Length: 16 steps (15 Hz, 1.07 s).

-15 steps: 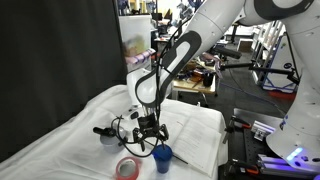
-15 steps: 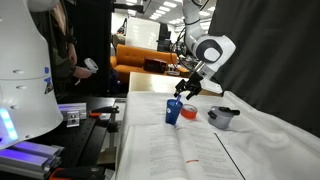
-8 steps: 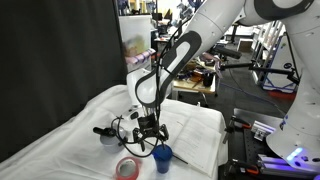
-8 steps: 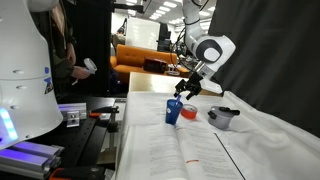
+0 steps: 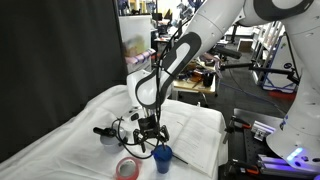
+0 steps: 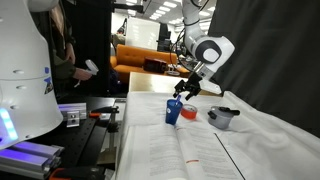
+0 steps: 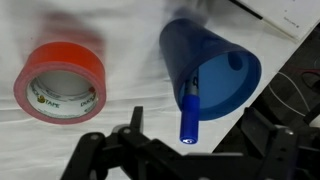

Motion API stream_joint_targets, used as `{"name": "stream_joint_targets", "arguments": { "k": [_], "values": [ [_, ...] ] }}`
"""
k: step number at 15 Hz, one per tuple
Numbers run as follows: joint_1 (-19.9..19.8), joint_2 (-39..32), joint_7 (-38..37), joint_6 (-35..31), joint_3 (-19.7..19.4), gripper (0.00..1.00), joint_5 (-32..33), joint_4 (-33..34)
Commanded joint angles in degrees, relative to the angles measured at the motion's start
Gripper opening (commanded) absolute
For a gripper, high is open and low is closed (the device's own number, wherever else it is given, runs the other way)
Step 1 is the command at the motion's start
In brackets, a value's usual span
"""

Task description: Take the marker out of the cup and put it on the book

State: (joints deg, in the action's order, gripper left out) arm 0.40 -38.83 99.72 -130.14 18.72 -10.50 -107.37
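The blue cup (image 7: 215, 62) stands on the white cloth, and the blue marker (image 7: 188, 112) sticks up out of it towards the wrist camera. My gripper (image 7: 193, 120) hangs just above the cup, open, with the marker's top end between the spread fingers (image 7: 135, 118) and neither finger touching it. Both exterior views show the gripper (image 5: 150, 138) (image 6: 185, 93) right over the cup (image 5: 162, 156) (image 6: 173, 112). The open white book (image 6: 180, 150) (image 5: 192, 128) lies flat beside the cup.
A red tape ring (image 7: 60, 85) (image 5: 127, 167) lies close beside the cup. A grey round pot with a black top (image 6: 223, 117) (image 5: 107, 134) stands further off on the cloth. Dark curtains hang behind the table, and equipment stands along its edge.
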Motion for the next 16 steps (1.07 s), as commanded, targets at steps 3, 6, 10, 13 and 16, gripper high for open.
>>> {"name": "stream_joint_targets", "arguments": {
  "k": [3,6,10,13,16],
  "values": [
    [0.3,-1.3,0.8,-0.7,-0.4,1.00,0.5,0.7],
    [0.2,-1.8,1.5,-1.4,-0.3,1.00,0.4,1.2],
    [0.1,-2.3,2.4,-2.3,0.1,1.00,0.1,2.4],
    [0.1,-2.3,2.3,-1.6,0.6,1.00,-0.3,2.6],
    [0.5,-1.8,0.9,-1.2,0.1,1.00,0.0,2.0]
  ]
}}
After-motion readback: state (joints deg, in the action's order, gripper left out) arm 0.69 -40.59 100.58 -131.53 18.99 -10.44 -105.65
